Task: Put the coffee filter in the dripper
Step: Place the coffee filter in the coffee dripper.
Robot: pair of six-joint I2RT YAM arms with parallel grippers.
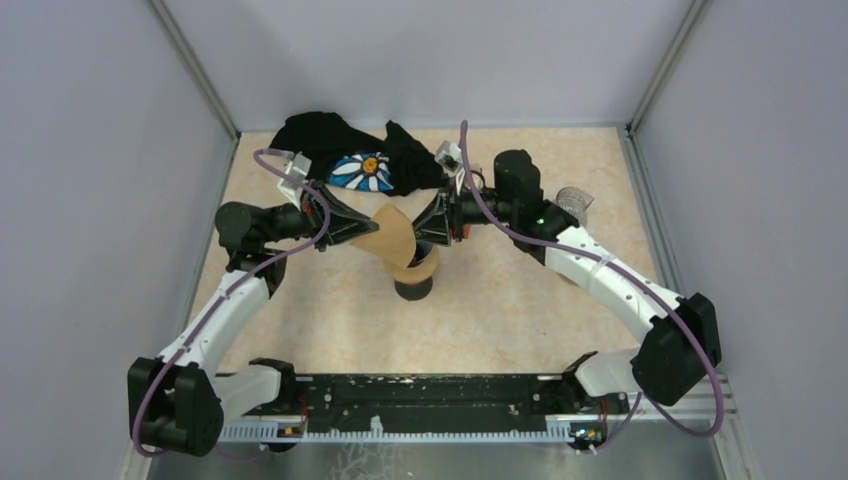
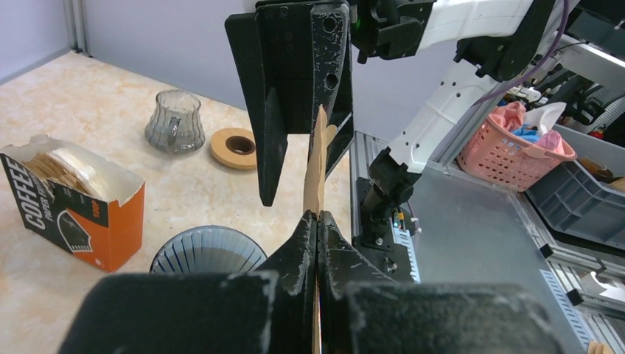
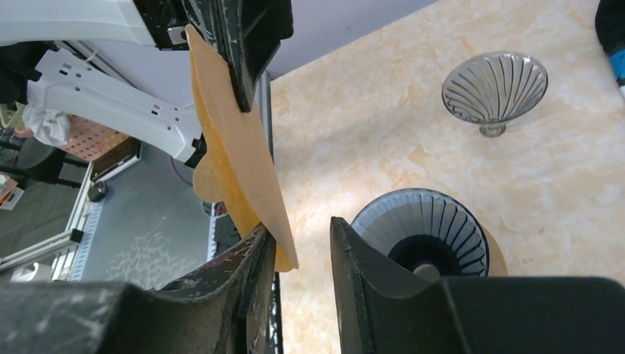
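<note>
The brown paper coffee filter point(image 1: 397, 243) hangs in the air over the dripper point(image 1: 413, 287), a dark ribbed cone on a black base at mid-table. My left gripper point(image 1: 370, 229) is shut on the filter's left edge, seen edge-on in the left wrist view as the filter point(image 2: 315, 173) rising from the gripper point(image 2: 318, 216). My right gripper point(image 3: 298, 247) faces it from the other side. Its jaws are open, and the filter point(image 3: 236, 155) has its lower corner between them, resting against the left finger point(image 3: 254, 254). The dripper point(image 3: 421, 237) sits just below and to the right of that.
An orange-and-black coffee filter box point(image 2: 74, 198), a glass server point(image 2: 175, 122) and a tan ring point(image 2: 234, 147) lie on the table's right side. A second glass cone point(image 3: 495, 87) stands further back. A black cloth with a daisy print point(image 1: 350, 160) lies along the back wall.
</note>
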